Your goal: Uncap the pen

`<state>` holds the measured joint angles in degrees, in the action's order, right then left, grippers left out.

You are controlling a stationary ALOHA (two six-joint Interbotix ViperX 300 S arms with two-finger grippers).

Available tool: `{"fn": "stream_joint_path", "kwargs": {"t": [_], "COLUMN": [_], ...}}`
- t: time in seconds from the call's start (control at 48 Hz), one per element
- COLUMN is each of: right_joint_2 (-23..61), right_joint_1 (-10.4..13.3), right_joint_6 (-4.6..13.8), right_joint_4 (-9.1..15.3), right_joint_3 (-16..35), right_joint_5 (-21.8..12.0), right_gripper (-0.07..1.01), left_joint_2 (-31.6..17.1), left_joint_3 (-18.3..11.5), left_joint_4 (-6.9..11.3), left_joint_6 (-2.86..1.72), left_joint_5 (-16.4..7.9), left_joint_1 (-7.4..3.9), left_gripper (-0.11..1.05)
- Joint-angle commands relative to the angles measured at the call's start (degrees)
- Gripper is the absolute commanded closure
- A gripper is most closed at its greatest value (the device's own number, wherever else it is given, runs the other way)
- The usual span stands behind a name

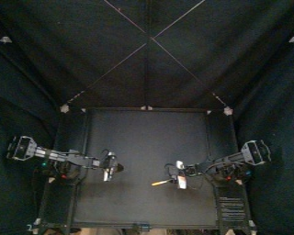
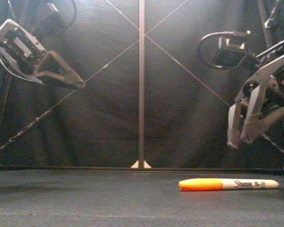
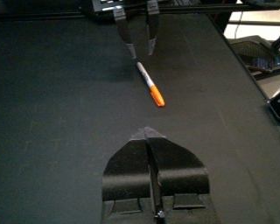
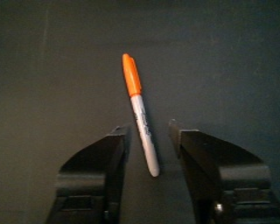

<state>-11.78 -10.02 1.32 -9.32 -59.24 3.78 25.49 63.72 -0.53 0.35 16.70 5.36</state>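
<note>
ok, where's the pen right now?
The marker pen lies flat on the table, right of middle near the front edge, its orange cap pointing left in the front view. The right tool hangs open above it, not touching.

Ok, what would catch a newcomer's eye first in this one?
The marker pen stands out first. It lies alone on the black table, right of centre near the front, with its orange cap on and pointing toward the middle. The right end effector hangs above it, jaws open to either side of the barrel and not touching. The left end effector is raised over the left side, jaws shut.
</note>
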Motion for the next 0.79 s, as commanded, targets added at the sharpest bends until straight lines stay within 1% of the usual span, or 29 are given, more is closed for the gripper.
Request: {"fn": "stream_joint_path", "kwargs": {"t": [0.021,0.042,0.229,0.417,0.521,0.646,0.729,0.792], "right_joint_2": [1.49,1.93,5.01,7.65,8.88,10.28,10.99,11.43], "right_joint_1": [0.18,0.18,-0.18,-0.53,-0.53,-0.62,-0.88,-1.05], "right_joint_6": [-0.09,-0.09,-0.18,-0.18,-0.18,-0.09,-0.09,-0.09], "right_joint_4": [-0.18,-0.09,0.18,0.44,0.53,0.53,0.53,0.44], "right_joint_3": [1.41,1.49,2.81,4.66,5.19,5.45,5.45,5.36], "right_joint_5": [0.00,0.00,-1.76,-4.39,-5.10,-5.19,-5.19,-5.27], "right_gripper": [0.10,0.10,0.10,0.11,0.11,0.12,0.16,0.21], "left_joint_2": [-0.44,-0.53,-0.62,-0.62,-0.62,-0.62,-0.62,-0.62], "left_joint_3": [-1.85,-1.93,-1.93,-2.02,-2.11,-2.11,-2.11,-2.11], "left_joint_4": [-0.09,-0.09,-0.09,0.00,0.00,0.09,0.09,0.09], "left_joint_6": [0.00,0.09,0.09,0.09,0.09,0.09,0.09,0.09], "left_joint_5": [0.62,0.53,0.62,0.79,0.79,0.79,0.79,0.79], "left_joint_1": [0.18,0.18,0.18,0.18,0.00,-0.26,-0.35,-0.35], "left_gripper": [0.80,0.78,0.66,0.57,0.55,0.54,0.54,0.54]}}
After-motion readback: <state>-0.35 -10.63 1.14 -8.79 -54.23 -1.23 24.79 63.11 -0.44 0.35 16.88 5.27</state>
